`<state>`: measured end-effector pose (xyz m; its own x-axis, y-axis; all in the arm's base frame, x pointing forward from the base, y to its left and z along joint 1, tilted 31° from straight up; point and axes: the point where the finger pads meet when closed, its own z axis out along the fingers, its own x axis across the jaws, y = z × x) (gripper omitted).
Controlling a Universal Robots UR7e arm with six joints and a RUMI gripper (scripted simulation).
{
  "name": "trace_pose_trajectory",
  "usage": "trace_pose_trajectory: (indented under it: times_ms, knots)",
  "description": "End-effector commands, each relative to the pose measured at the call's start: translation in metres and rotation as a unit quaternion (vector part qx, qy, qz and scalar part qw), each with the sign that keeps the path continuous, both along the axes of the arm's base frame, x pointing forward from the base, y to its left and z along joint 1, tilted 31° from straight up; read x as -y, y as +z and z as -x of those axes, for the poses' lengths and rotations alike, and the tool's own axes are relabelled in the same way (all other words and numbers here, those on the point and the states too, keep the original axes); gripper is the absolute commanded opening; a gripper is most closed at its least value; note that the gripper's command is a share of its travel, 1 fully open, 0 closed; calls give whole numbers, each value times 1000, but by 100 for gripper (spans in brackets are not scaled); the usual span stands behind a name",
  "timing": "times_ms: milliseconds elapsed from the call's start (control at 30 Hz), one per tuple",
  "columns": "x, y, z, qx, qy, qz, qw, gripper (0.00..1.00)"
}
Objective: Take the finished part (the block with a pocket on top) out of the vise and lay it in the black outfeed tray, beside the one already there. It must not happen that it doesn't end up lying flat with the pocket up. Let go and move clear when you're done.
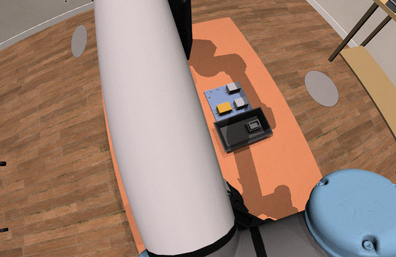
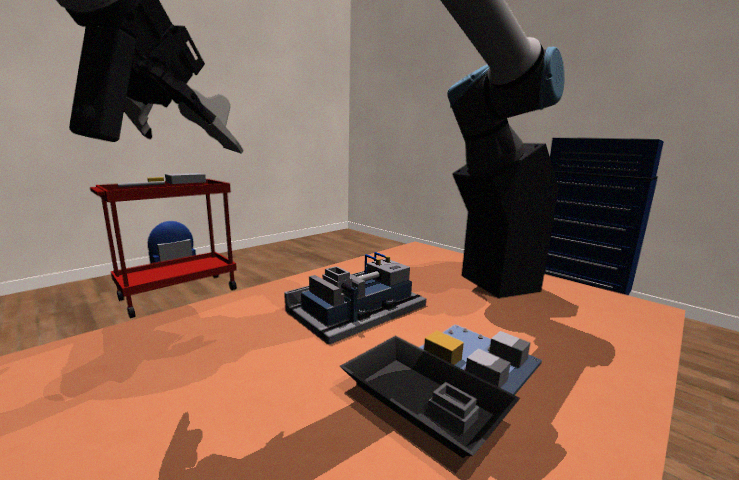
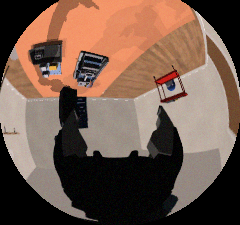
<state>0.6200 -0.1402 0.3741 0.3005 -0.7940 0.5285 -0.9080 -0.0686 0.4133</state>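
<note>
The vise (image 2: pixel 359 300) (image 3: pixel 90 67) stands in the middle of the orange table. The finished part (image 2: pixel 336 276), a grey block with a pocket on top, sits in its jaws. The black outfeed tray (image 2: pixel 401 382) (image 1: pixel 231 136) (image 3: pixel 48 50) lies in front of the vise and holds one pocketed block (image 2: pixel 453 404) (image 1: pixel 253 125) at its right end. My gripper (image 2: pixel 191 141) (image 3: pixel 116 107) is open and empty, high in the air, far to the left of the vise. In the top view the vise is hidden behind my arm.
A blue fixture plate (image 2: pixel 466 339) (image 1: pixel 213 96) behind the tray carries a yellow block (image 2: pixel 443 346) (image 1: pixel 224 108) and two grey blocks (image 2: pixel 510 347) (image 2: pixel 487 365). A red cart (image 2: pixel 166 226) and a dark rack (image 2: pixel 602 215) stand off the table. My arm's pedestal (image 2: pixel 506 226) stands behind the vise.
</note>
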Motion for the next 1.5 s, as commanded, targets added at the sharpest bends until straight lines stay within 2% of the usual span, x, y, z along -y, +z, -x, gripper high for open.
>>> trace_pose_trajectory:
  times_ms: [0,733,1100,1467]
  knots:
    - [0,1,0,1,0,0,1000,100]
    - [0,0,0,1,1,-1,1000,100]
    - [4,-8,1,-2,6,-13,1000,100]
    - [19,-38,5,-8,30,-58,998,100]
